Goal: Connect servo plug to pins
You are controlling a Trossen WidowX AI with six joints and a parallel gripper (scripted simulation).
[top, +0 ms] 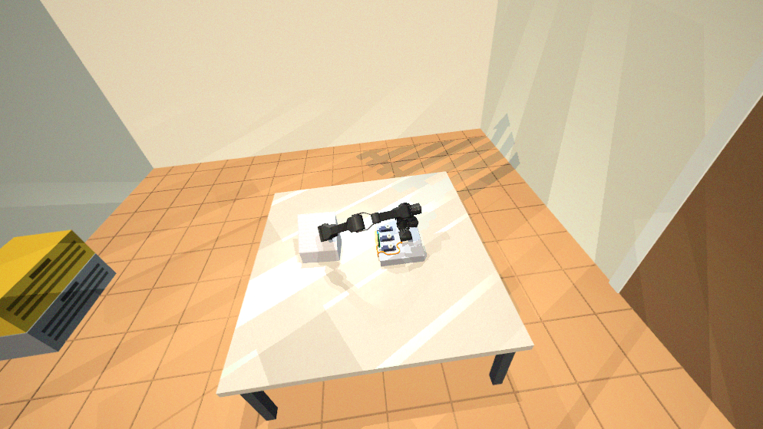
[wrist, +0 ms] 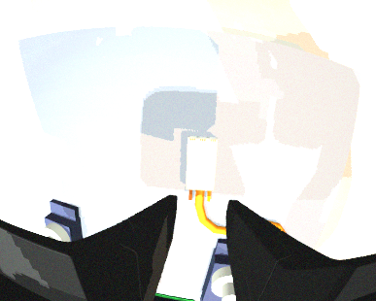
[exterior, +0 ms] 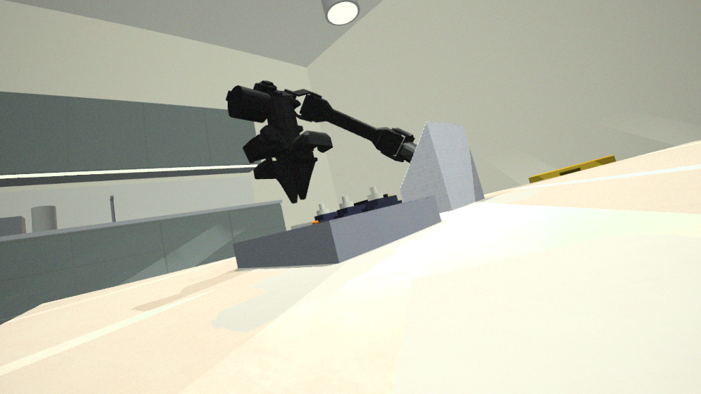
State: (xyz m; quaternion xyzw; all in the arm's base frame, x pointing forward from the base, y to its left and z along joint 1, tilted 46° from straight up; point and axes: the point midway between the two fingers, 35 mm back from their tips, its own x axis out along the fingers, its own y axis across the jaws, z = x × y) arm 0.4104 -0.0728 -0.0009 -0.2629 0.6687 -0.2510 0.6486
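The plug (wrist: 201,162) is a flat white block lying on the bright holder top. Its socket end points up in the wrist view and its wires leave the lower end. The three-wire lead (wrist: 205,223) (top: 391,253) curves off to the right beneath one finger. My gripper (wrist: 202,206) (exterior: 298,199) is open with a narrow gap. It is above the holder (top: 402,259) (exterior: 387,229), with the fingertips either side of the wire end of the plug in the wrist view, not touching the plug. The marked pins, coloured band and dot cannot be made out.
Several dark blue servos with white hubs sit in the holder; two servos show beside the fingers. A green strip (wrist: 174,296) is at the wrist view's lower edge. A white block (top: 318,241) (exterior: 447,167) stands on the table (top: 365,317) near the arm base.
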